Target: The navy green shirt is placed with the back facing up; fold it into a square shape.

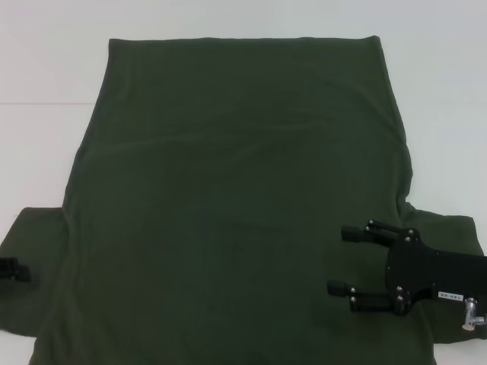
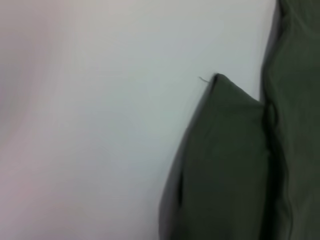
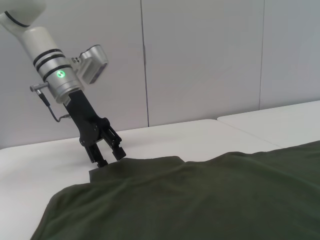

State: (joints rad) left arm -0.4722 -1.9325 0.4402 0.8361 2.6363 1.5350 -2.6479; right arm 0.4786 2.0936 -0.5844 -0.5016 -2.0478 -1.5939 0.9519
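Note:
The navy green shirt [image 1: 236, 190] lies spread flat on the white table [image 1: 46, 76], plain side up, hem at the far end and sleeves toward me. My right gripper [image 1: 338, 260] is open and empty, hovering over the shirt by the right sleeve [image 1: 449, 236], its fingers pointing left. My left gripper [image 1: 11, 268] shows only as a black tip at the left sleeve's outer edge. The right wrist view shows the left gripper [image 3: 110, 157] open, tips just above the sleeve's edge [image 3: 100, 174]. The left wrist view shows the sleeve corner [image 2: 230, 165] lying flat.
Bare white table surrounds the shirt at the left, right and far side. A seam between two tabletops [image 1: 38, 103] runs across at the far left. Grey wall panels [image 3: 200, 60] stand behind the table.

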